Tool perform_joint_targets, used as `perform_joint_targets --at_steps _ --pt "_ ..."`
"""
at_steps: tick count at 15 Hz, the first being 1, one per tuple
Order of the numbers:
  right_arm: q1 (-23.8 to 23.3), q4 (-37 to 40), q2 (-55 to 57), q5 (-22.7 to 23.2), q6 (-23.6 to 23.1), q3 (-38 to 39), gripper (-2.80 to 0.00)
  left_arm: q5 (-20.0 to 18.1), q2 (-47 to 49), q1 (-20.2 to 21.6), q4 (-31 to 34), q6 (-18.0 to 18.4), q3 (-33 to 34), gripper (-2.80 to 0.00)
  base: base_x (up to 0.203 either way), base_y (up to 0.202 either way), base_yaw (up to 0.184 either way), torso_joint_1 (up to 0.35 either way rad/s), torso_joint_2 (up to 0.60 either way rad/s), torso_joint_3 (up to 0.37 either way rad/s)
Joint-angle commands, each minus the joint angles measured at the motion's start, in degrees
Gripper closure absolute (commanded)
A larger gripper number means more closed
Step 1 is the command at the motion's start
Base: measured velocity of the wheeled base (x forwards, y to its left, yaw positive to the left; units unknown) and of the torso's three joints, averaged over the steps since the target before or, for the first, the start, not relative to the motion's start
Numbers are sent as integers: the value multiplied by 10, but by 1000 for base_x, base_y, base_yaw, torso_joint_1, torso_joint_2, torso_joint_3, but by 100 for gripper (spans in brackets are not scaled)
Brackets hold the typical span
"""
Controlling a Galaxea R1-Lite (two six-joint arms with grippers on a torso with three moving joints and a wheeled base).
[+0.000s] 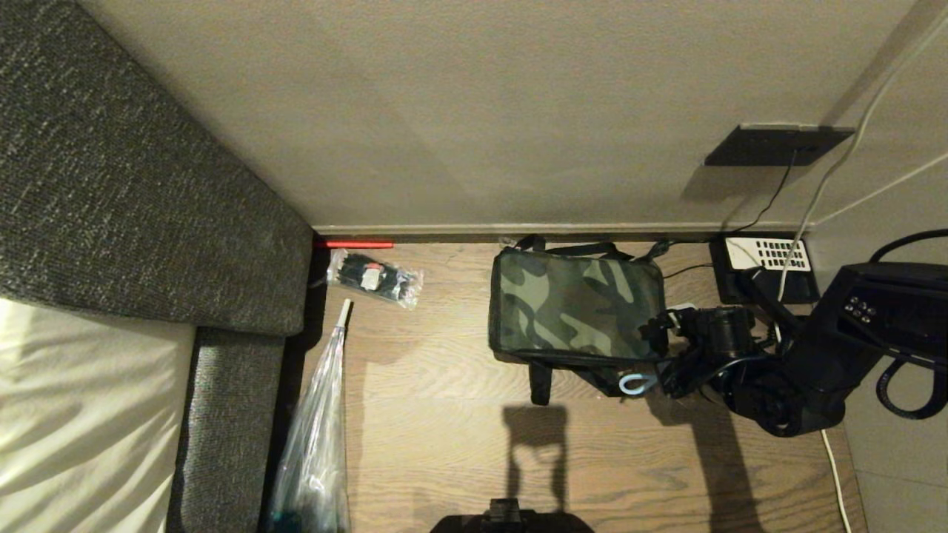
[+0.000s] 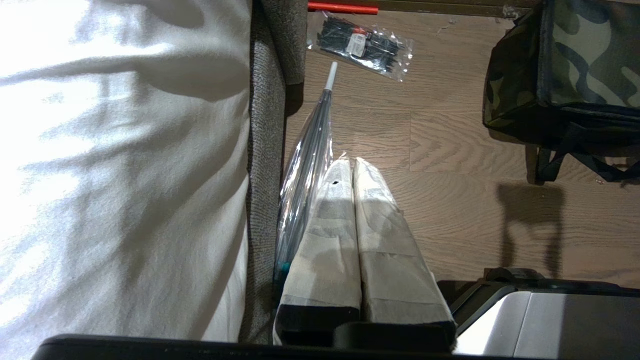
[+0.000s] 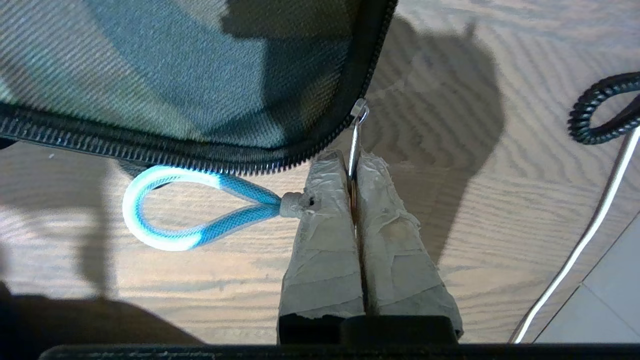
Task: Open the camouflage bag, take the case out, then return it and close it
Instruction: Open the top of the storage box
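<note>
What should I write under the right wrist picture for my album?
Right pincer pinching the zip's metal tab at the camouflage bag corner.

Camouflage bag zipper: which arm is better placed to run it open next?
Right. Its end effector is already shut on the metal zipper pull at the camouflage bag corner. The left end effector hangs shut beside the bed, away from the bag.

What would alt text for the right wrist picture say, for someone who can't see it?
The right gripper is shut on the metal zipper pull at a corner of the closed camouflage bag. A light blue cord loop lies beside its fingers over the wood floor.
</note>
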Motion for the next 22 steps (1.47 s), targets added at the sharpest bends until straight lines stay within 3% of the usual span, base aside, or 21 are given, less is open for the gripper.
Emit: perform_joint_targets --at_steps 1,5,12,20,21,22 --pt "-10 -6 0 -1 -2 -6 0 0 0 0 0 0 0 0 0 0 0 0 0 0" --pt "-33 -10 -17 -2 -29 -15 0 0 0 0 0 0 0 0 0 0 0 0 0 0" --pt "-33 -27 -6 0 -36 -61 0 0 0 0 0 0 0 0 0 0 0 0 0 0" --pt "-30 -27 0 0 -41 -35 0 0 0 0 0 0 0 0 0 0 0 0 0 0" --pt "-30 -27 0 0 -41 -36 -280 0 0 0 0 0 0 0 0 0 0 0 0 0" --pt "-30 -28 0 1 -41 -35 -280 0 0 0 0 0 0 0 0 0 0 0 0 0"
